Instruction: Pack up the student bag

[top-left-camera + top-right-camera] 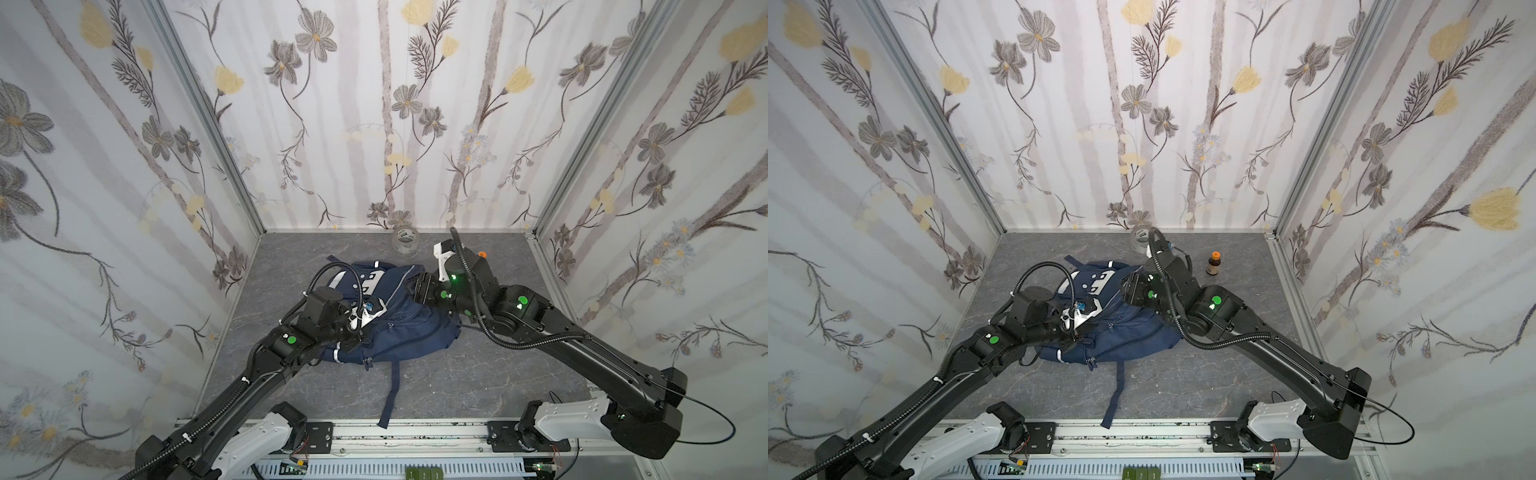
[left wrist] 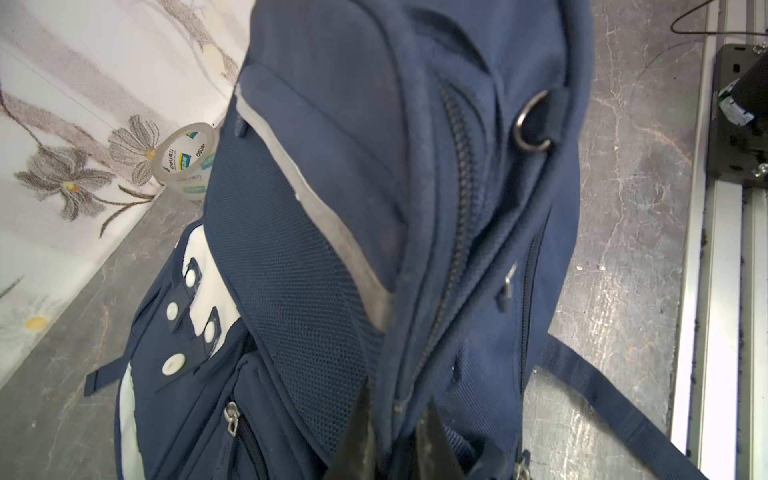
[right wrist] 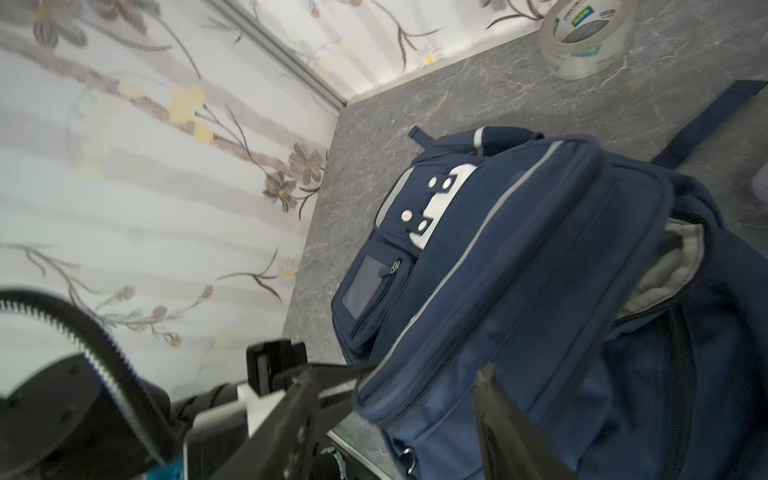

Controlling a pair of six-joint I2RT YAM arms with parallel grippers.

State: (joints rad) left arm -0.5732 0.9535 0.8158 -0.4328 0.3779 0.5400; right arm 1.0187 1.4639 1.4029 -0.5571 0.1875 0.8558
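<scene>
Here, student bag (image 3: 519,249) part-unzipped, pale lining (image 3: 665,274) showing, contents hidden.

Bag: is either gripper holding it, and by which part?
Left gripper is shut on the bag, pinching the fabric ridge beside its zipper. Right gripper stands open around a bag corner, holding nothing.

I saw soft, even light in both top views, faint shadow under the bag (image 1: 407,332), walls (image 1: 83,187) bowed at the edges. Right wrist view was fairly sharp; left was soft up close.
</scene>
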